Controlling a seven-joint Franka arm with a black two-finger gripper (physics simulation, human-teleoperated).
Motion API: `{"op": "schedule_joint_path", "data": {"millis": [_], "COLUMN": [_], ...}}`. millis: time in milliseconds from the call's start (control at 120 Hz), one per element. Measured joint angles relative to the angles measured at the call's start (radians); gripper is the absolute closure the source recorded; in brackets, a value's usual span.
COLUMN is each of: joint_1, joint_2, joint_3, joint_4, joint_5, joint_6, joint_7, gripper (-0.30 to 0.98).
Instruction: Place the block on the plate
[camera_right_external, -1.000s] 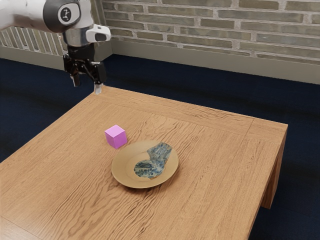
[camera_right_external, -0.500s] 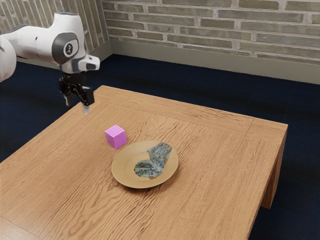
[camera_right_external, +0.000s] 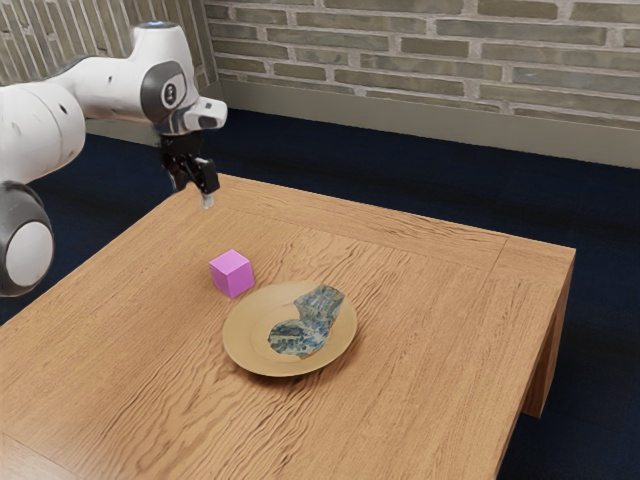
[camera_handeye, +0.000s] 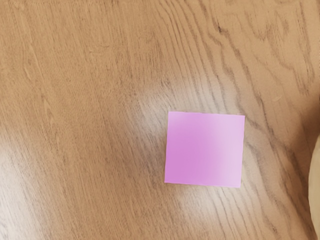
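Observation:
My gripper (camera_right_external: 193, 194) hangs above the table near its far-left corner in the exterior view, its two fingers apart and nothing held. The pink block (camera_right_external: 232, 274) rests on the wood, lower than the gripper and away from it. Close beside the block lies the tan plate (camera_right_external: 245, 335) with a blue-grey pattern. From above, the wrist view has the block's top face (camera_handeye: 205, 149), with part of the plate's rim (camera_handeye: 315, 185) to one side of it.
The wooden table (camera_right_external: 420, 350) extends around the block and plate, with its far edge running toward the exterior view's right. A brick wall (camera_right_external: 430, 60) stands behind, beyond the dark blue floor.
Over the last second my arm has come further into the exterior view; the gripper first dropped toward the table, then shifted to that view's right and slightly up. Block and plate have stayed put.

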Motion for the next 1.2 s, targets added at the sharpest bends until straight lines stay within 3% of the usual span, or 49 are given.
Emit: {"op": "schedule_joint_path", "data": {"millis": [192,450,1200], "joint_1": [-0.002,-0.012,-0.025], "joint_2": [0.123,0.203,0.243], "joint_3": [-0.001,-0.012,-0.001], "joint_4": [0.107,0.123,0.039], "joint_5": [-0.05,-0.084,-0.1], "joint_6": [-0.021,-0.005,0.077], "joint_7": [0.041,0.099,0.172], "gripper": [0.0,0.0,0.0]}}
